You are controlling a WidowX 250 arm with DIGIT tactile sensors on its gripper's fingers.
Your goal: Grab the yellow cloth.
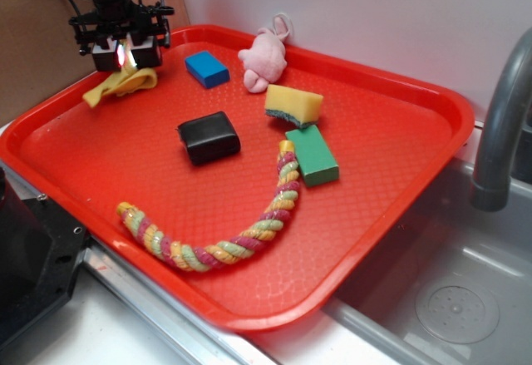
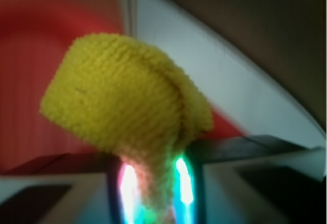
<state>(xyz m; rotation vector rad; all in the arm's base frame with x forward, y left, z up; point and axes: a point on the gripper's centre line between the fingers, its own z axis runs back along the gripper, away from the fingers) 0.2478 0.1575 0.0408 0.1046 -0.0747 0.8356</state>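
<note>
No readable text, labels, brands or numbers in either view.

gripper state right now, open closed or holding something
Gripper: closed on the mustard-yellow soft fabric cloth, a fold pinched between its fingers in the wrist view.

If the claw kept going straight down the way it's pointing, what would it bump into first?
The claw points down and already pinches the yellow cloth between its fingers. Going further, it would probably press the cloth onto the red tray, though its height above the tray is unclear.
</note>
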